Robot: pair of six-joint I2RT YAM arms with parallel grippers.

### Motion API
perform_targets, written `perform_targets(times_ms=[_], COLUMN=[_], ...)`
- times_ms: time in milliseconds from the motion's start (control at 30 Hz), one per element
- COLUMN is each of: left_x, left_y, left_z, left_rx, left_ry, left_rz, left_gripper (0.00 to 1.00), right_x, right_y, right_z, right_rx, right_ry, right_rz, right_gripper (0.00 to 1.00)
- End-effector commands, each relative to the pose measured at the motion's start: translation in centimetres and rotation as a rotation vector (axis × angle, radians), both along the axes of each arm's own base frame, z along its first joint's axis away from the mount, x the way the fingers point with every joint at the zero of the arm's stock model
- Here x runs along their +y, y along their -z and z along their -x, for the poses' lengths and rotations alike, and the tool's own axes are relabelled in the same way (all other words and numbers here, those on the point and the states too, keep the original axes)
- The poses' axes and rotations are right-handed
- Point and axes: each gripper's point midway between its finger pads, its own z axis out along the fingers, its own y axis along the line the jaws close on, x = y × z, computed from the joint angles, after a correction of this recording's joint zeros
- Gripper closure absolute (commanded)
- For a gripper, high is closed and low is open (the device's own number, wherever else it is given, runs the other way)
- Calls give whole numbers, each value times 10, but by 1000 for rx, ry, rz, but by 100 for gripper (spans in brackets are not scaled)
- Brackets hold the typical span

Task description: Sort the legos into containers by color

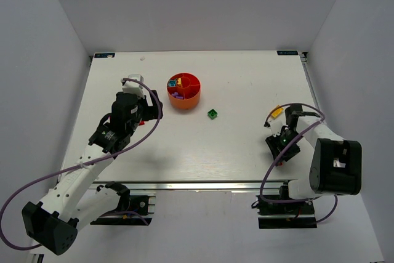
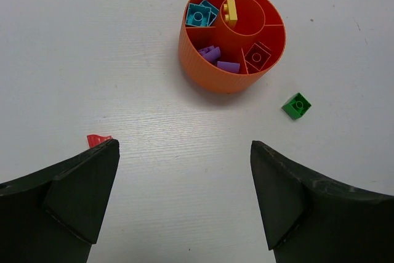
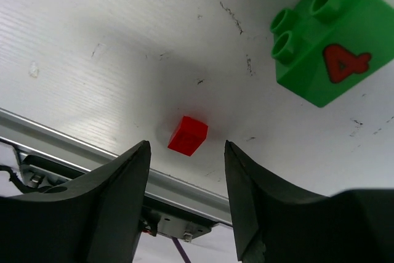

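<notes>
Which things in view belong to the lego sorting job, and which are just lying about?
Job: orange bowl; cyan bricks, yellow brick, purple bricks and red brick inside it; loose green brick; loose yellow brick; loose red brick; green brick marked in red; red piece beside left pincer.
Lying about: purple cables; table corner markers.

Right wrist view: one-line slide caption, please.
Open right hand lined up on a small red plastic brick on the white table, a green studded plastic brick nearby.
</notes>
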Motion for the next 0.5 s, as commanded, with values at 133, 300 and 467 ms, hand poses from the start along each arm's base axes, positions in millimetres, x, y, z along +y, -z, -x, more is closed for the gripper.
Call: perform_targets(times_ms=[133, 300, 467], left_x=[2, 3, 3], left_y=[-5, -4, -4], left_z=[0, 1, 0], left_rx=[-16, -15, -14], left_ry=[-7, -8, -11], left_rz=[5, 4, 2], left_gripper=[4, 4, 4], right_x=[-8, -10, -8], right_y=[8, 11, 12], right_z=[-4, -9, -10], right_rx=[-9, -18, -20], right_ry=[2, -13, -27], right_rz=[104, 147, 153], right_gripper=[48, 55, 63])
